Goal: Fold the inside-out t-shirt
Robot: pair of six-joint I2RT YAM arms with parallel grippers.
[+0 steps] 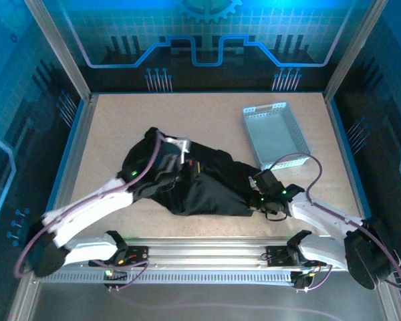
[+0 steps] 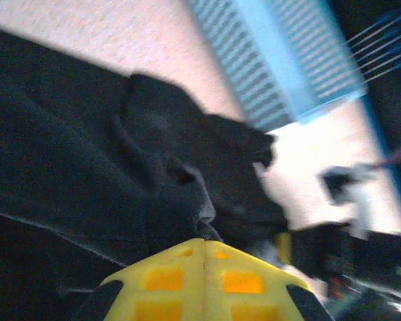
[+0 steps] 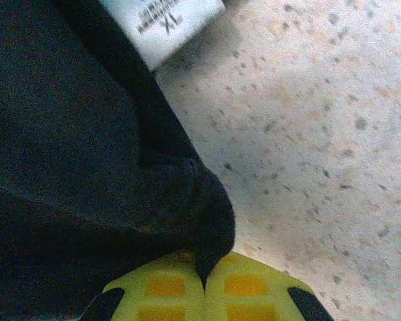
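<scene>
Folding is nowhere near done: t-shirt (image 1: 200, 184) lies bunched in a crumpled heap on the table (image 1: 120, 127), near the tray (image 1: 275, 134), no clean fold visible. Flattening and every fold are left, as far as I can judge. Right gripper (image 3: 206, 264) has its pads pressed together, nipping a fabric edge close to the white label (image 3: 164, 23). Left gripper (image 2: 204, 244) is likewise closed, cloth apparently pinched at the tips.
</scene>
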